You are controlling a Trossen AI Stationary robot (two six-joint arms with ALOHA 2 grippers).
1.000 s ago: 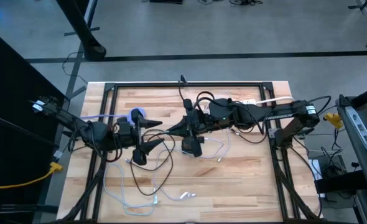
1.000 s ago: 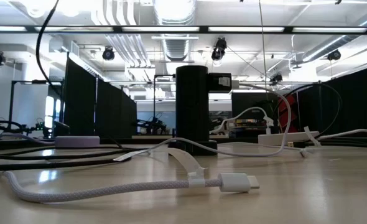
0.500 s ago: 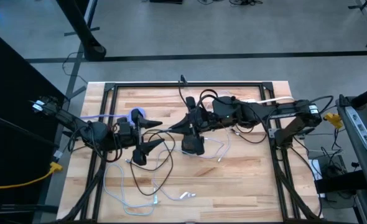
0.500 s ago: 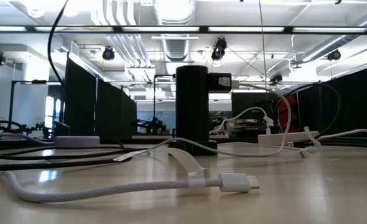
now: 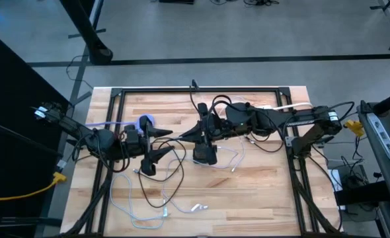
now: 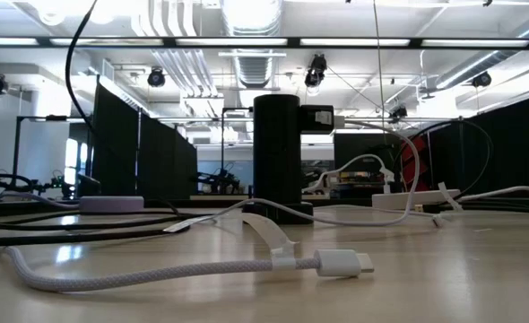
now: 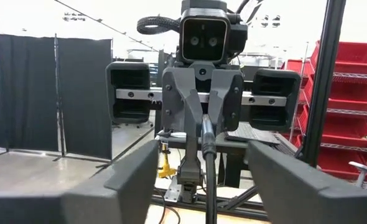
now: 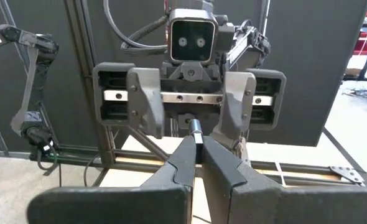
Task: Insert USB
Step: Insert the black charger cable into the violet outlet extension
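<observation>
Right gripper [image 5: 184, 136] pinches cable plug [image 8: 196, 127] — left gripper [image 5: 170, 142] faces it.

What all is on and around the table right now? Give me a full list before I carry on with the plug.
Wooden slat table: one, light wood, black frame around it.
Black upright cylindrical block: one, mid-table in the low view.
White braided USB cable with white plug: one, lying on the near tabletop in the low view.
Thin white cables: several, loose on the table's near half.
Black cables: several, looping between the arms.
Small blue-lavender round object: one, beside the left arm.
Short black cable end: one, pinched in the right gripper.
Left gripper: one, black, fingers apart, facing the right gripper mid-table.
Right gripper: one, black, shut on the cable end.
</observation>
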